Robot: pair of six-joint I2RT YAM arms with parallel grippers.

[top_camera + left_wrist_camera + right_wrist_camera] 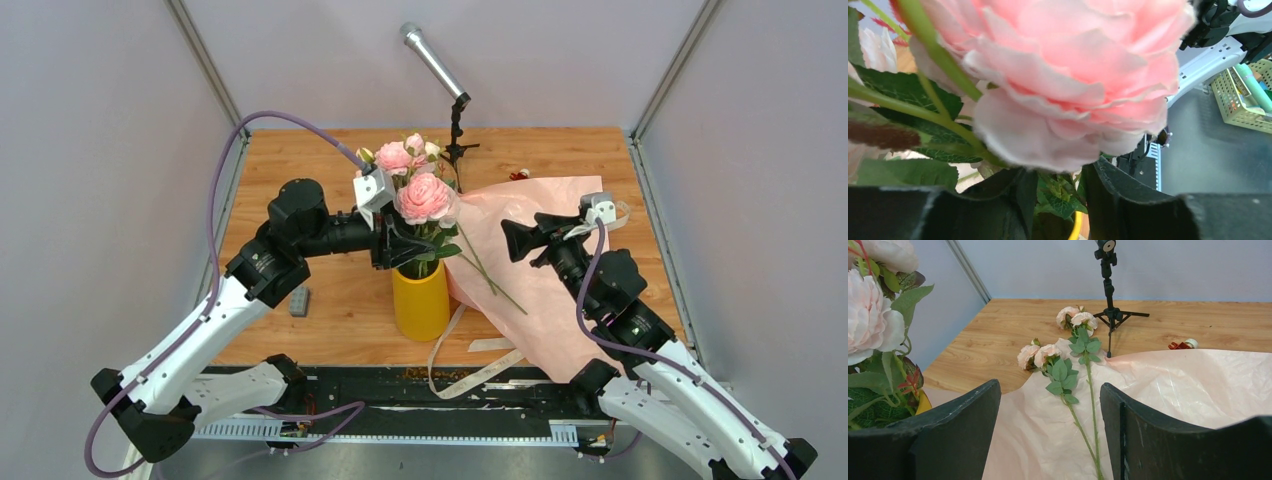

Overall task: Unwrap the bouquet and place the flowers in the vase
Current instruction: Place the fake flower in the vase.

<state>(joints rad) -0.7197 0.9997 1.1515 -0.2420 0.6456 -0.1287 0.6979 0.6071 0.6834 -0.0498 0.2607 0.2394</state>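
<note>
Underneath, the wooden table (300, 180) carries everything, with the yellow vase (420, 305) standing upright near the middle of its front half. Just right of the vase, and touching its side, the pale pink wrapping paper (540, 340) lies spread open, running from behind the vase forward to the table's near edge.

The flowers (425, 197) stand in the vase, big pink roses and green leaves rising above its mouth. The left gripper (404, 246) reaches in from the vase's left, just above the rim. Its fingers (1128, 200) stand apart with leaves in the gap, and the bunch is held between them. The right gripper (508, 242) hovers over the paper to the vase's right, fingers wide apart and empty.

Behind the vase a microphone (430, 55) leans on a small black tripod. A beige ribbon (492, 345) curls loose at the vase's front right, running out from under the paper. Two loose stems (1060, 371) with small peach blooms lie on the paper to the right of the vase. A grey block (300, 301) sits well left of the vase. A small red-and-white thing (518, 175) lies behind and right of it, any print too small to read.
</note>
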